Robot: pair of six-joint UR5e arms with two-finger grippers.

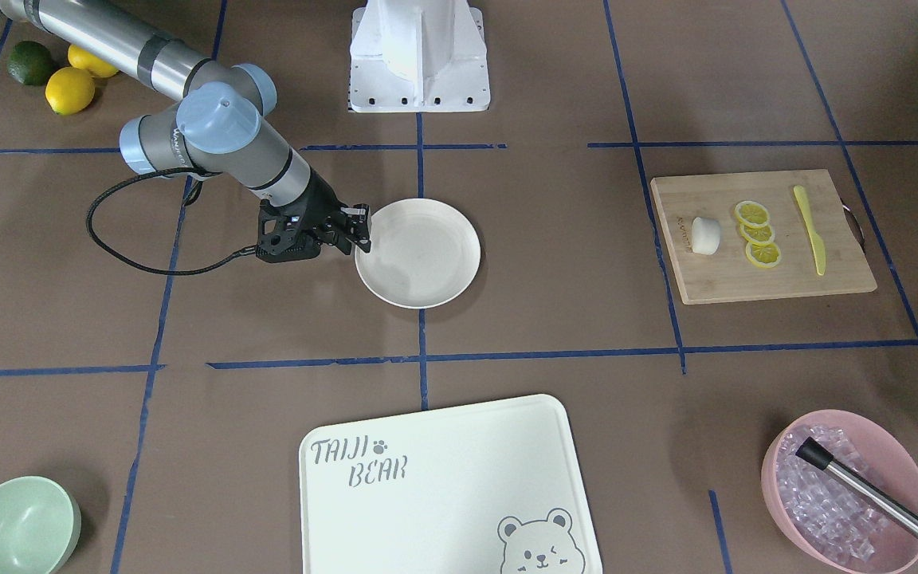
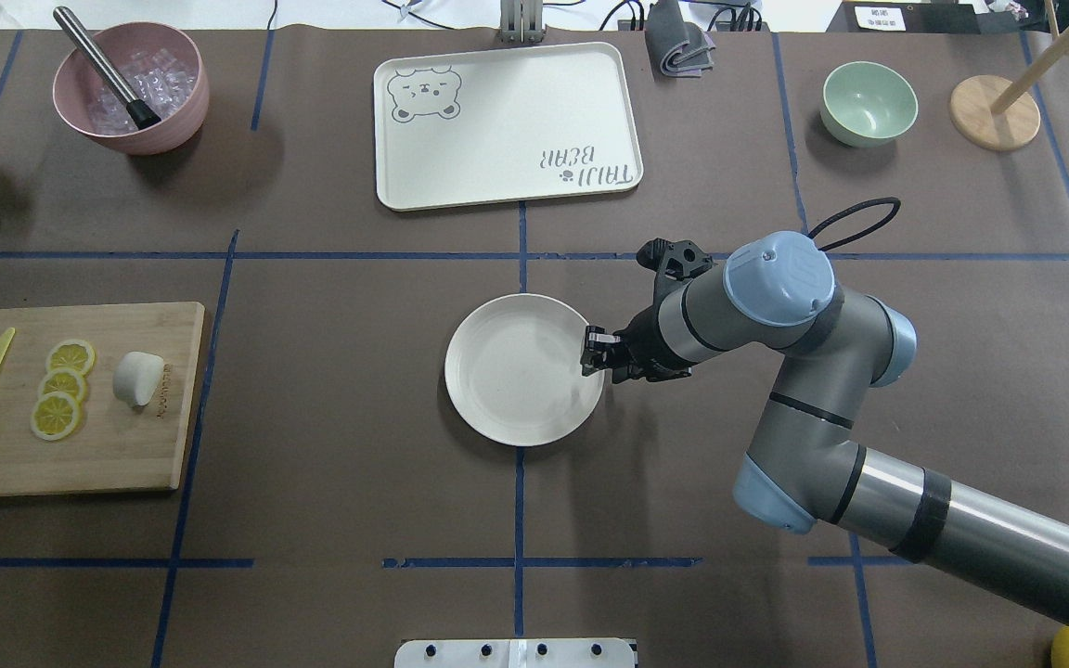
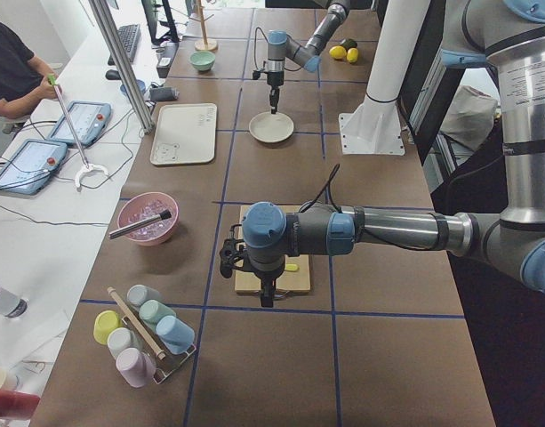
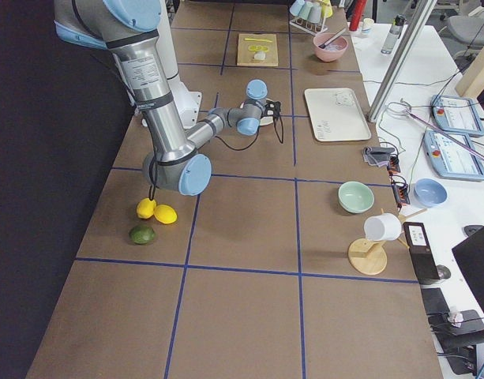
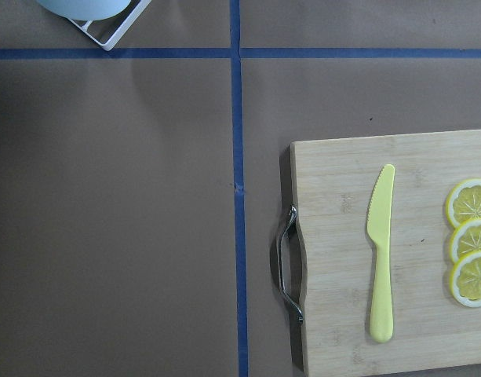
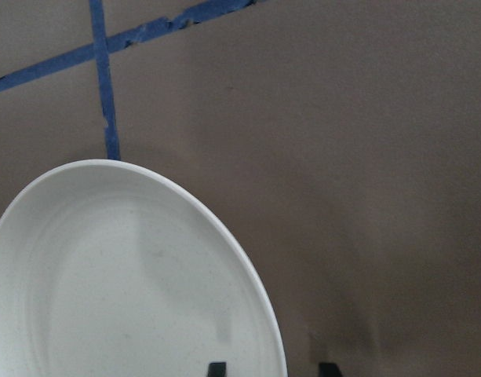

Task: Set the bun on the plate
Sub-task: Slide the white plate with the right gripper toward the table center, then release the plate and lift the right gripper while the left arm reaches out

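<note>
The bun [image 2: 138,378] is a small white lump lying on a wooden cutting board [image 2: 108,464] at the table's left end, beside three lemon slices [image 2: 61,388]. The round cream plate [image 2: 523,369] sits bare at the table's middle. My right gripper [image 2: 590,353] is low at the plate's right rim. In the right wrist view one fingertip [image 6: 216,367] shows over the plate [image 6: 130,275] and the other outside the rim, so it is open. My left gripper [image 3: 267,301] hangs over the board's outer end; I cannot tell its state. The bun is outside the left wrist view.
A yellow knife [image 5: 380,251] lies on the board near its metal handle [image 5: 286,263]. A bear-printed tray [image 2: 507,125], a pink bowl of ice [image 2: 131,88] holding a rod, a mint bowl [image 2: 869,102] and a wooden stand [image 2: 994,111] line the far side.
</note>
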